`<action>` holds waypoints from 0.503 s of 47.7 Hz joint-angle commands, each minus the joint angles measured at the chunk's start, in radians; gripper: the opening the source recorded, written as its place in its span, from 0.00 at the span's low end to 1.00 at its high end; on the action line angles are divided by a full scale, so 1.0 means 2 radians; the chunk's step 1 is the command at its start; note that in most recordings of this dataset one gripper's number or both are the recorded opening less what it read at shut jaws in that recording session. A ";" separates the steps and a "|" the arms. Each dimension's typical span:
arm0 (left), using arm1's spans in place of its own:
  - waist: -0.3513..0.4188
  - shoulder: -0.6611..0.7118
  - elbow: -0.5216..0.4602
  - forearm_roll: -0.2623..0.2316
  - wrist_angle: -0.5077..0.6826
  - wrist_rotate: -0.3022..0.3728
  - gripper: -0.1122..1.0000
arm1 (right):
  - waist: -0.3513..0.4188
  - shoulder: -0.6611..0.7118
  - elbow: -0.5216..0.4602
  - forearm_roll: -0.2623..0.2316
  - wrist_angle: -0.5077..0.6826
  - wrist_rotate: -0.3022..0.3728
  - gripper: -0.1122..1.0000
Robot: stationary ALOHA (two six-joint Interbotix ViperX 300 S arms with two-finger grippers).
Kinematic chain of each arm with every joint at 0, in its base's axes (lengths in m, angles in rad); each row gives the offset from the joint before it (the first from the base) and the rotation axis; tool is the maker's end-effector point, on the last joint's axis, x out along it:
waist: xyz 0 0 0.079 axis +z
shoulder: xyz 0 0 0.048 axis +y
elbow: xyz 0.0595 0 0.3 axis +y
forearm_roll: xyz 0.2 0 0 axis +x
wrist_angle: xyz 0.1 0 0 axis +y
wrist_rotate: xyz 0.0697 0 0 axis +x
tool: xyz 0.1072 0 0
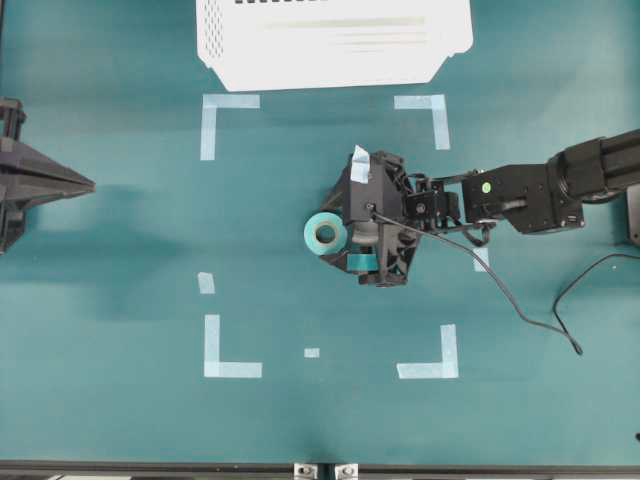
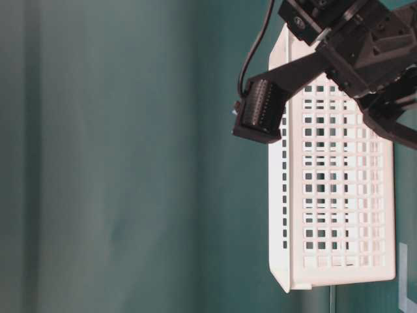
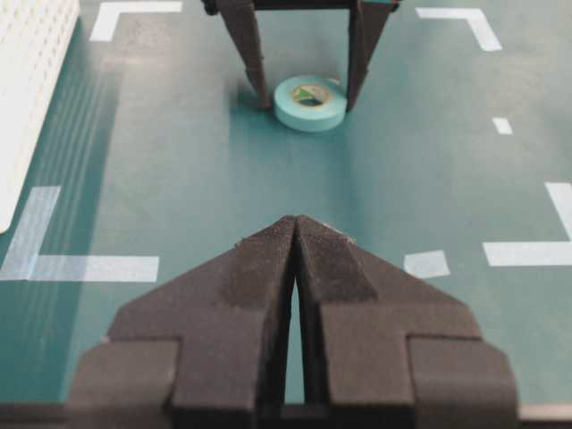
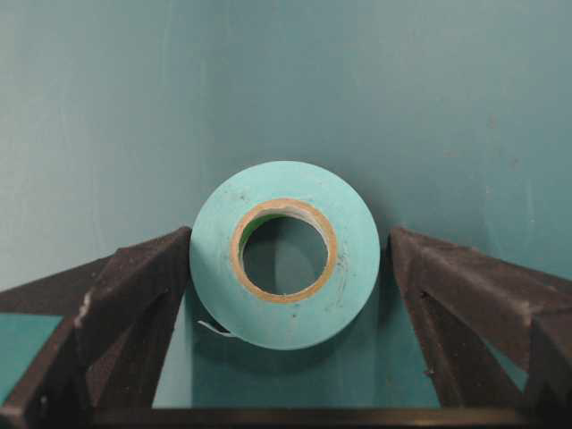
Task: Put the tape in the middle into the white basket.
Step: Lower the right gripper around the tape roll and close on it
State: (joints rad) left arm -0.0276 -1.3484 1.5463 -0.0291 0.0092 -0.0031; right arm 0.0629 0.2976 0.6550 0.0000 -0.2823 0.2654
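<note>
With our right pincer (image 4: 286,259) open astride the tape (image 4: 284,253), which lies flat mid-table (image 1: 120,250) well short of the white basket (image 1: 330,45), we should centre, settle low, then squeeze evenly; our left pincer (image 3: 295,234) sits shut, empty.

Overhead, table-level, two wrist views (tape (image 4: 284,253) shared)

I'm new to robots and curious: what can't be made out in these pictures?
- Overhead view: the white basket is cut off by the top edge.
- Table-level view: the tape is out of frame; the right pincer's fingers are too.
- Right wrist view: whether the fingers touch the tape is unclear.
</note>
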 commanded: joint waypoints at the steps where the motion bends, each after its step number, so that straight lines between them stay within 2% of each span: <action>1: -0.002 0.005 -0.005 -0.001 -0.005 0.000 0.00 | 0.002 -0.006 -0.008 0.001 -0.004 0.001 1.00; 24: -0.002 0.004 -0.005 0.000 -0.005 0.000 0.00 | 0.002 -0.005 -0.010 0.001 -0.012 0.000 1.00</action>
State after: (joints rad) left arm -0.0276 -1.3484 1.5463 -0.0276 0.0092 -0.0031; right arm 0.0629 0.3007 0.6550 0.0000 -0.2976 0.2654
